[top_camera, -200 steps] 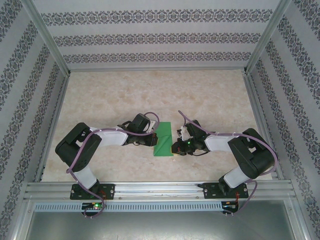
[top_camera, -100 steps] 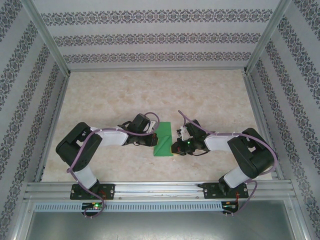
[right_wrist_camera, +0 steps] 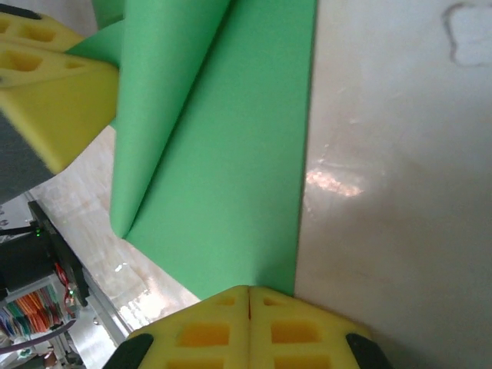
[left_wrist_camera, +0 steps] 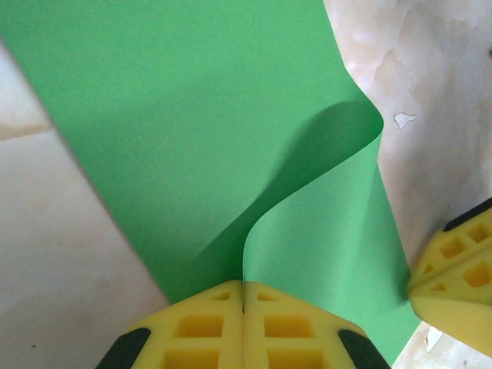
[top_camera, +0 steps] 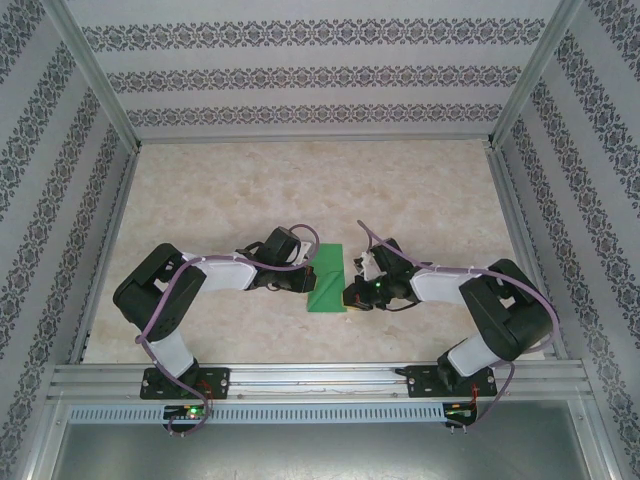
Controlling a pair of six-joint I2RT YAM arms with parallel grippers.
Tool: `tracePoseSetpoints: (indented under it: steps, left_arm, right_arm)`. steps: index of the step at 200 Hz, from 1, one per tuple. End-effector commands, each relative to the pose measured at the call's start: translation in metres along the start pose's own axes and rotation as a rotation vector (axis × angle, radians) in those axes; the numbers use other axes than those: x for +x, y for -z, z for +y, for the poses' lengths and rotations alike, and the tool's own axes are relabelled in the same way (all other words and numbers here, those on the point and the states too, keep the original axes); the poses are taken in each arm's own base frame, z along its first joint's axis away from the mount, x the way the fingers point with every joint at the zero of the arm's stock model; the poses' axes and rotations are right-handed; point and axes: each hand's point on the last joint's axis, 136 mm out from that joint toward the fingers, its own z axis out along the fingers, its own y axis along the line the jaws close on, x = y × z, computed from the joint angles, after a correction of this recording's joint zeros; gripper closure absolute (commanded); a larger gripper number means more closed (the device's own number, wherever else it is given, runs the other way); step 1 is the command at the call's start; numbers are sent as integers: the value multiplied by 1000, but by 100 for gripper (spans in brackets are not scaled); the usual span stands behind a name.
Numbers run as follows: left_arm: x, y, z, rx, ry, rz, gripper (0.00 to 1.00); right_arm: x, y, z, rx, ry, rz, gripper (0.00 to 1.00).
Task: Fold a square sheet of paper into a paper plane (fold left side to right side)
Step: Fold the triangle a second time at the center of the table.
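Right claw (right_wrist_camera: 248, 296): nearest the arm bases. Its pads are pressed together, and the tip rests at the near right corner of the sheet. I cannot tell whether it pins that corner or only touches it.
Left claw (left_wrist_camera: 244, 296): just beyond, on the sheet's left side. Its pads are closed, and a curled layer of green paper runs up into the seam between them, so it looks pinched.
Square sheet of paper (top_camera: 327, 280): lies between the two claws in the middle of the desk as a narrow green strip. Its top layer is carried over but bowed up, not pressed flat.
Desk (top_camera: 300, 190): pale marbled surface that stretches bare behind the sheet.
Change over the last second: almost none. Both claws and the sheet sit where they were, and only the right arm's elbow has shifted a little outward.
Meaning for the task: the left-to-right fold seems paused half made. The edges probably need aligning and the crease still needs pressing down.
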Motion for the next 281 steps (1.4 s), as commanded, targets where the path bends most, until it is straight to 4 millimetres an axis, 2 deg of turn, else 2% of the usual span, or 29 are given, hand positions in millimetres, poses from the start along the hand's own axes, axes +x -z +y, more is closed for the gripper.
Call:
tracePoseSetpoints:
  steps: [1, 24, 49, 89, 127, 166, 281]
  left_arm:
    - [13, -6, 17, -43, 5, 39, 100]
    - [14, -6, 17, -48, 3, 40, 100]
    - [14, -6, 18, -52, 4, 41, 100]
    - [16, -6, 19, -59, 5, 46, 100]
    - [16, -6, 19, -62, 5, 44, 100]
    - [17, -7, 20, -63, 4, 50, 100]
    - [17, -6, 21, -78, 1, 52, 100]
  right_arm:
    - [-16, 14, 23, -52, 33, -59, 100]
    - [-27, 16, 38, -77, 56, -93, 100]
    - [-40, 7, 55, -91, 81, -116, 100]
    - [-55, -9, 66, -86, 95, -123, 100]
    - [-51, -25, 58, -59, 83, -91, 100]
    - [-50, -33, 47, -25, 73, -85, 100]
    - [-40, -36, 18, 80, 49, -58, 100]
